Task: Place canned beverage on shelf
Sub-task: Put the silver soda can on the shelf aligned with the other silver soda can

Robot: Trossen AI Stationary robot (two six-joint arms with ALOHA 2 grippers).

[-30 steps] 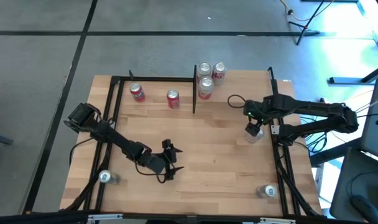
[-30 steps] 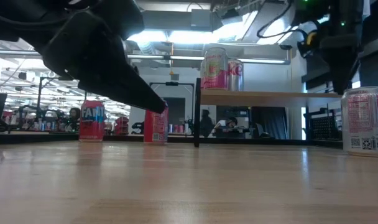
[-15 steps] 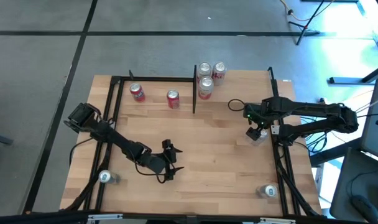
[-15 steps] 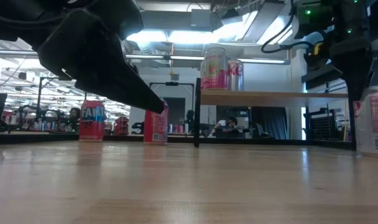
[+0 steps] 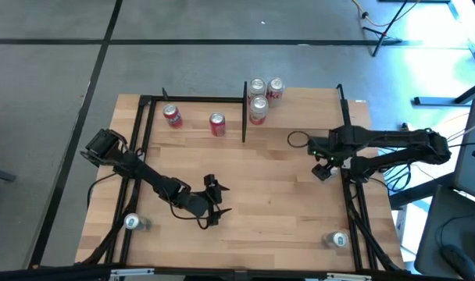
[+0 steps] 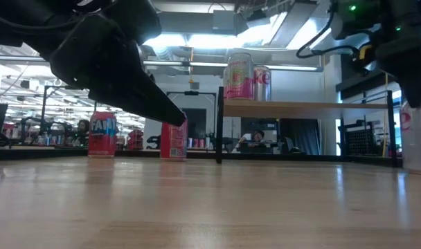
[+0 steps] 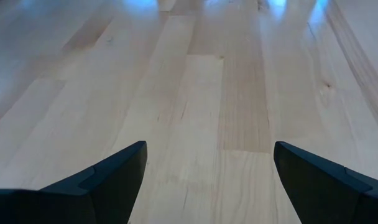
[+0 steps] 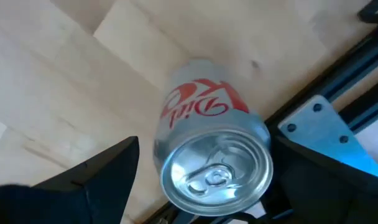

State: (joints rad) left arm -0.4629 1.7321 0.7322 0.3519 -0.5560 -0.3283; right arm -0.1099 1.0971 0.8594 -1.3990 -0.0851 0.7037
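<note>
The silver can (image 8: 211, 158) is positioned upright on the surface (image 5: 261, 179), at its right edge, between the spread fingers of the right gripper (image 5: 322, 168). The left gripper (image 5: 215, 204) is parked open and empty. The shelf (image 6: 304, 107) is located far right.

Eight cans show: three pale pink-and-red cans clustered on the raised light-wood shelf (image 5: 292, 100), two red cans (image 5: 172, 115) standing on the butcher-block table (image 5: 261, 187), two silver-topped cans (image 5: 133, 222) at its near corners, and one silver-and-red can (image 8: 211, 163). Two dark robot arms.
</note>
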